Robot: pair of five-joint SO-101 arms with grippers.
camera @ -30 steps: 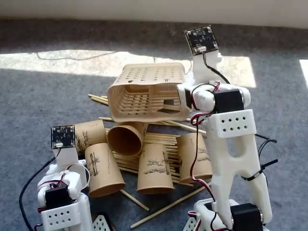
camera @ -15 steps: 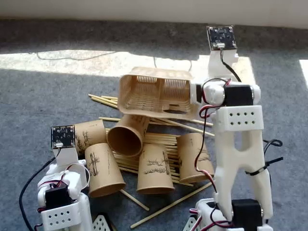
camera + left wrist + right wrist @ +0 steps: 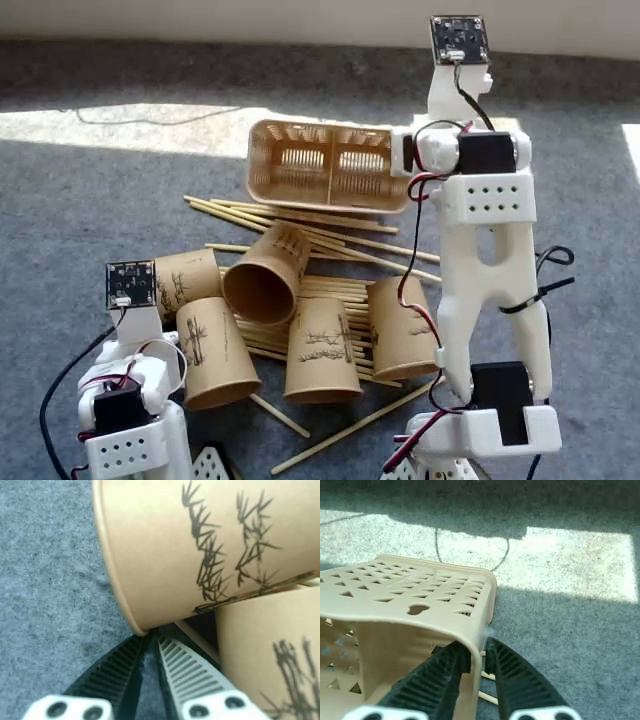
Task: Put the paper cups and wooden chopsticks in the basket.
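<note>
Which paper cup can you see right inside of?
The cup in the middle of the pile, nearest the basket: it lies tipped over with its open mouth facing the camera. The others show only their printed sides.

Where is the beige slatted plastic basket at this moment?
High view: the beige slatted plastic basket is tipped on its side at the far centre, its end wall clamped by the right gripper, beyond the wooden chopsticks and brown paper cups.
</note>
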